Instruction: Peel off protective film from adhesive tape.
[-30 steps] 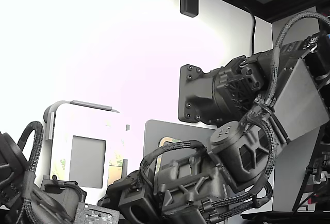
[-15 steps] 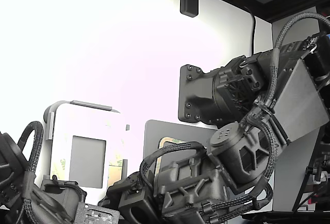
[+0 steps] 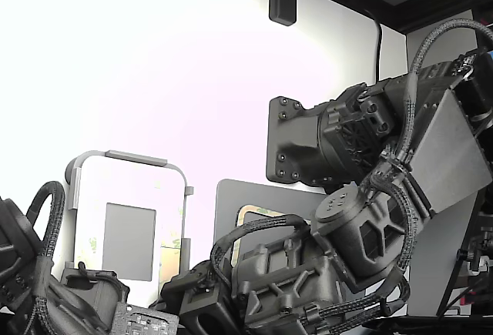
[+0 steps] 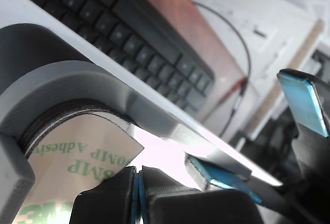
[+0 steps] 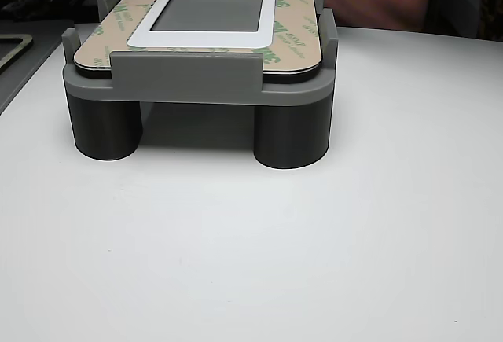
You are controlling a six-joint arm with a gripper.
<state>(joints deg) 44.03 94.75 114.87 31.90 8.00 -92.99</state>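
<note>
Tan protective film (image 4: 72, 157) lies flat on fixture; pincer (image 4: 138, 193) shut at its corner, maybe pinching edge. Next: lift w/ peel.

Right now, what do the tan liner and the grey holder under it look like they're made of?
The protective film looks like glossy tan paper: flat, green print, strong glare. The grey holder looks like matte moulded or printed plastic, uniform and dull, though coated metal can't be excluded.

Matte black arm (image 3: 362, 158) with braided cables, grey plate, blue-padded tool (image 4: 170, 183)
</note>
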